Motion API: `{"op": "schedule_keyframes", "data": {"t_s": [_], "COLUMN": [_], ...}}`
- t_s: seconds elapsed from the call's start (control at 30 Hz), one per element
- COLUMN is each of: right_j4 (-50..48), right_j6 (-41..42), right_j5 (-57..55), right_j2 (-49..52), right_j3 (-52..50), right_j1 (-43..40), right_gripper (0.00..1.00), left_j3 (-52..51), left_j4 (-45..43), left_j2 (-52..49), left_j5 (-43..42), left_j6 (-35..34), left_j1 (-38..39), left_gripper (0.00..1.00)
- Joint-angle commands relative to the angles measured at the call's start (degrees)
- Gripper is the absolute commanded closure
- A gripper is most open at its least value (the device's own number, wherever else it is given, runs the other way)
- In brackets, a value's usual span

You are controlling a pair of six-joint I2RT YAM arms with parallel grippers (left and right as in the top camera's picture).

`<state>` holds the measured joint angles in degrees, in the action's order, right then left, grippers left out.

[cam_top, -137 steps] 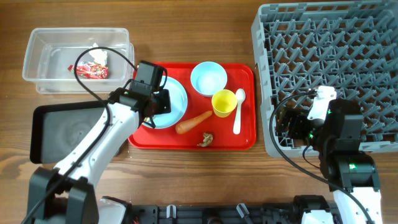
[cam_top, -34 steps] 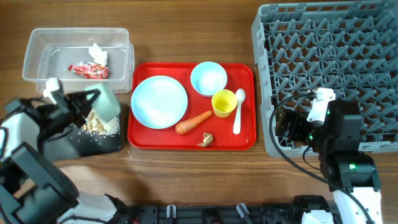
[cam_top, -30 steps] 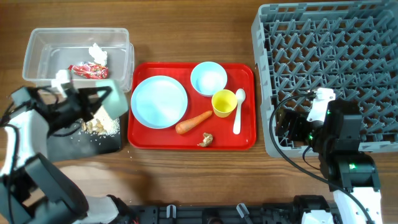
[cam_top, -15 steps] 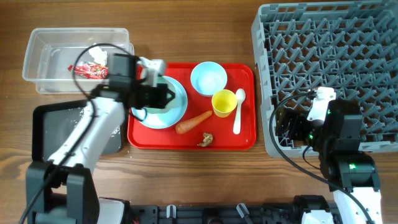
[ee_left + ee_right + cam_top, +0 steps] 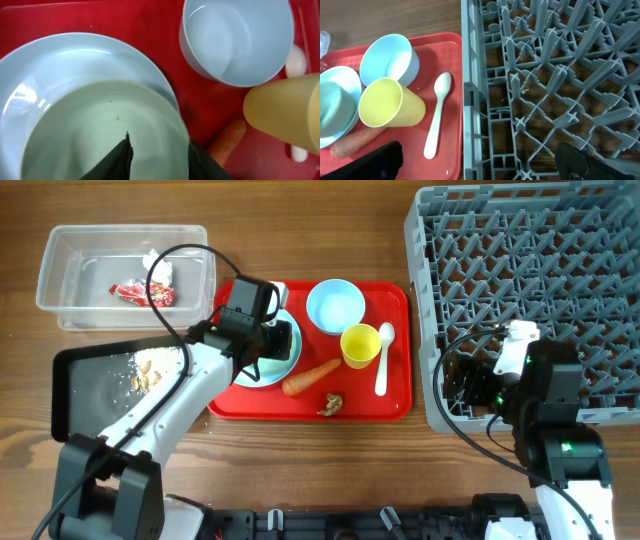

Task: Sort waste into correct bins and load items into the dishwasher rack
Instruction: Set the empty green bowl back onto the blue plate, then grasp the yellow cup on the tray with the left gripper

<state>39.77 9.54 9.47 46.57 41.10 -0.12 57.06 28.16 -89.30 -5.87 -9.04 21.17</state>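
- Clear plastic tub, up and left of the red serving tray: holds the red snack wrapper and the white tissue.
- Black tray, directly left of the serving tray: rice scraps now lie in its upper right part, which was bare a few seconds ago. That waste reads as sorted.
- Left gripper, over the serving tray's left part: fingers are opening and have let go of the rim of the emptied bowl, one inside and one outside. The bowl is back from its trip over the black tray and sits on the plate.
- Carrot and brown food lump, front centre of the serving tray: not yet binned.
- Second bowl, yellow cup and white spoon, right half of the serving tray: all awaiting loading.
- Right gripper, just right of the serving tray: fingers wide apart and empty, over the rack's near-left edge.
- Dishwasher rack, right of the serving tray: no dish is in it. Loading probably starts with the emptied bowl.
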Motion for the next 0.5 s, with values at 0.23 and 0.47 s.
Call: {"op": "schedule_keyframes", "data": {"t_s": [0.23, 0.47], "right_j4": [-0.1, 0.0], "right_j6": [-0.3, -0.3], "right_j5": [1.0, 0.9], "right_j2": [0.1, 0.1], "right_j3": [1.6, 1.6], "right_j1": [0.3, 0.3], "right_gripper": [0.0, 0.0], "left_j3": [0.1, 2.5], "left_j4": [-13.9, -14.0], "left_j2": [2.8, 2.0], "left_j5": [-15.3, -10.4], "left_j6": [-6.9, -9.6], "left_j1": [3.0, 7.8], "left_gripper": [0.5, 0.5]}}
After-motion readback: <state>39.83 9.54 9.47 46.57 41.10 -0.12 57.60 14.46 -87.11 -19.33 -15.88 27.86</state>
